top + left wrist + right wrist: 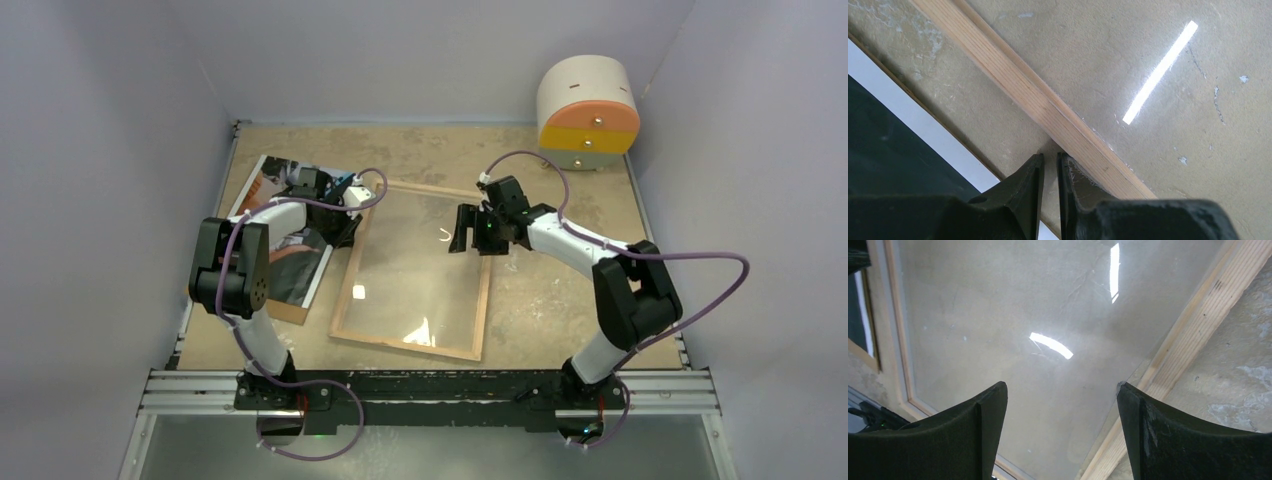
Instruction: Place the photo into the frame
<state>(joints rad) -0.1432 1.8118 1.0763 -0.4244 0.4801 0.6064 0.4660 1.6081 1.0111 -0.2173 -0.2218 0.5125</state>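
— Photo (298,268): where does it lie?

— Flat on a brown hardboard sheet (285,313), at nine o'clock of the frame (350,290), picture side up with its white border showing. Seen from overhead, its long axis runs roughly one o'clock to seven o'clock, close to parallel with the frame rail beside it.

— And the frame?

— Mid-table, wood-coloured back upward, long axis near twelve to six. It holds only the glass pane (420,280). The table (560,290) shows through, so the photo is not yet in.

— Which arm is nearer the photo?

— The left, clearly. The left gripper (1049,161) hangs over the strip of table between the sheet's edge and the frame's rail. From it the photo lies at about nine o'clock and the frame at three o'clock, both just beside. Its fingers are almost pressed together, and I see nothing in the thin slit between them.

— The right?

— The right gripper (1062,390) is spread wide and holds nothing. It is over the pane near the frame's one o'clock corner, well apart from the photo.

— So the move?

— I judge the photo must travel toward three o'clock, across the rail, keeping its axis, then drop inside the rails. The left arm seems placed to take its edge, though a flat glossy print will likely be hard to pinch.

— Any other container?

— A round-topped white chest with orange, yellow and green drawers (588,108) at two o'clock, by the wall. Its contents are hidden.
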